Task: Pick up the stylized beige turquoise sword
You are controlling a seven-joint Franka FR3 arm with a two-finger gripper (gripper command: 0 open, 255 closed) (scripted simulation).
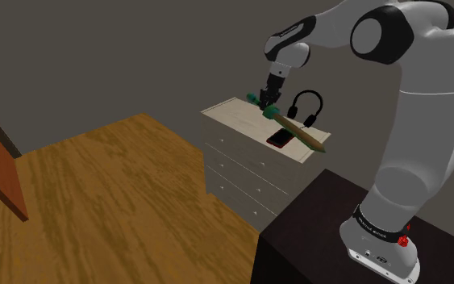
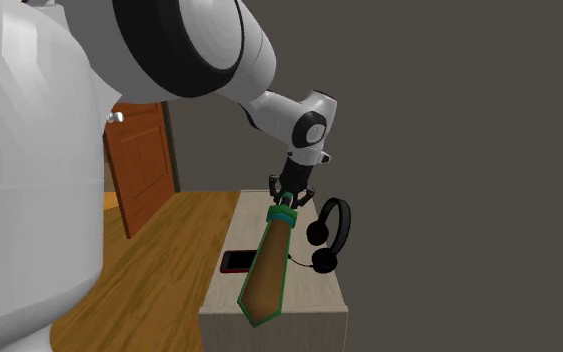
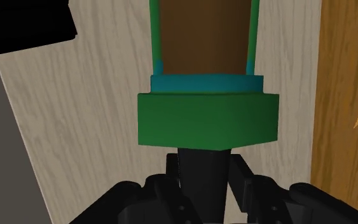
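The sword (image 1: 296, 131) has a brown blade edged in green, a turquoise collar and a green guard (image 3: 208, 119). It lies slantwise over the pale wooden dresser top (image 1: 231, 111), its tip toward the stand. My gripper (image 1: 268, 91) is shut on its dark handle (image 3: 203, 175), just behind the guard. In the second exterior view the gripper (image 2: 291, 193) holds the handle end up, and the blade (image 2: 267, 270) slopes down toward the dresser's near edge. In the wrist view the gripper (image 3: 204, 167) clasps the handle between its black fingers (image 3: 171, 167).
Black headphones (image 1: 306, 109) stand on the dresser beside the sword. A red-edged black phone (image 1: 281, 139) lies under the blade. The dresser has drawers facing a wooden floor (image 1: 112, 202). A brown door (image 2: 144, 160) stands farther off. My dark stand (image 1: 314, 234) abuts the dresser.
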